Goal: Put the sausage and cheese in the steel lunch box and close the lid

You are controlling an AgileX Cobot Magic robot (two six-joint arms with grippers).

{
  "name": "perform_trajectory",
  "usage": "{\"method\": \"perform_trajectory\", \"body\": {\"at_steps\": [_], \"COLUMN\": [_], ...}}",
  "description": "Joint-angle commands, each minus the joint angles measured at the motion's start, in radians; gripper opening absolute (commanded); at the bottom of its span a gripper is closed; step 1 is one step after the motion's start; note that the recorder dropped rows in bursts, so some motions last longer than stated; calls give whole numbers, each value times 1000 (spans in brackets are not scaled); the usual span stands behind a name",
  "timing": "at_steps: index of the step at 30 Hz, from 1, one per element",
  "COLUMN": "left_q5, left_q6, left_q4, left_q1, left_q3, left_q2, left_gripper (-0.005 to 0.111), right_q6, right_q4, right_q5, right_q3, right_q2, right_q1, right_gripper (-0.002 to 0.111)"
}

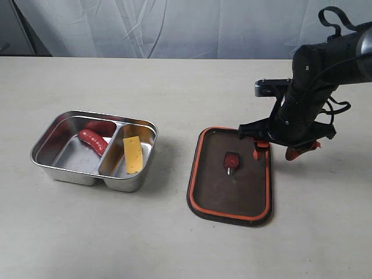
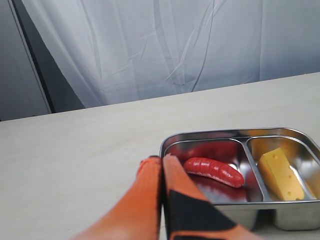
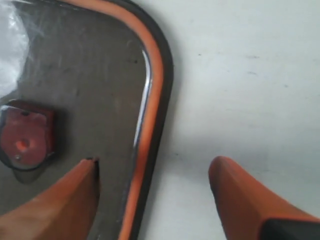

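Sausage: the red sausage (image 1: 94, 141) lies in the big part of the steel lunch box (image 1: 87, 174), far from the right claw (image 1: 276, 152) and just in front of the left claw (image 2: 160, 160).
Cheese: the yellow cheese (image 1: 132, 154) lies in the small part of the box, on the side nearer the right claw.
Lid: the dark lid (image 1: 232, 192) lies flat on the table (image 1: 174, 87), well apart from the box. Its orange seal faces up, and its small valve (image 1: 231, 160) is near the right claw.
Right claw: it is spread wide over the rim of the lid. One finger is above the lid and the other is above the bare table. It holds nothing. I cannot tell if it touches the lid.
Left claw: it is pressed together with nothing in it.
Step now: I think the food part is done, and grabbing the lid is the job now.
Next move: the right claw likely needs to go down and pinch the thin rim. Then it must lift the lid, turn it seal down and set it square on the box.
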Motion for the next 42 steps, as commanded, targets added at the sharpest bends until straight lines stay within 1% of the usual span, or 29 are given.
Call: {"method": "perform_trajectory", "body": {"at_steps": [1, 8, 10, 12, 13, 16, 19, 20, 28, 34, 37, 38, 39, 41, 42], "left_q5": [-6, -6, -6, -6, -6, -6, -6, -6, -6, -6, -17, -47, -95, -253, -320], "left_q6": [-4, -4, -4, -4, -4, -4, -4, -4, -4, -4, -4, -6, -38, -122, -191], "left_q4": [-1, -1, -1, -1, -1, -1, -1, -1, -1, -1, 83, 66, -38, -310, -483], "left_q1": [-6, -6, -6, -6, -6, -6, -6, -6, -6, -6, -6, -6, -6, -6, -6], "left_q3": [4, 4, 4, 4, 4, 4, 4, 4, 4, 4, 4, 4, 4, 4, 4], "left_q2": [-4, -4, -4, -4, -4, -4, -4, -4, -4, -4, -4, -4, -4, -4, -4], "left_gripper": [0, 0, 0, 0, 0, 0, 0, 0, 0, 0, 0, 0, 0, 0, 0], "right_q6": [-44, -44, -44, -44, -44, -36, -18, -17, -17, -17, -19, -29, -42, -67, -77], "right_q4": [61, 62, 62, 62, 62, 62, 62, 65, 65, 65, 67, 69, 71, 71, 71], "right_q5": [-36, -46, -36, -26, -21, -25, -32, -32, -29, -35, -29, -29, -29, -29, -29], "right_q3": [4, 4, 4, 4, 4, 4, 4, 4, 2, 2, 2, 2, 2, 2, 2], "right_q2": [14, 59, 78, 91, 93, 93, 93, 93, 78, -46, -97, -114, -129, -160, -175], "right_q1": [-3, -3, -3, -3, -3, -3, -3, -3, -3, -3, -3, -3, -3, -3, -3], "right_gripper": [62, 62, 59, 52, 47, 27, 2, 0, -1, -1, -1, -1, -1, -1, -1]}}
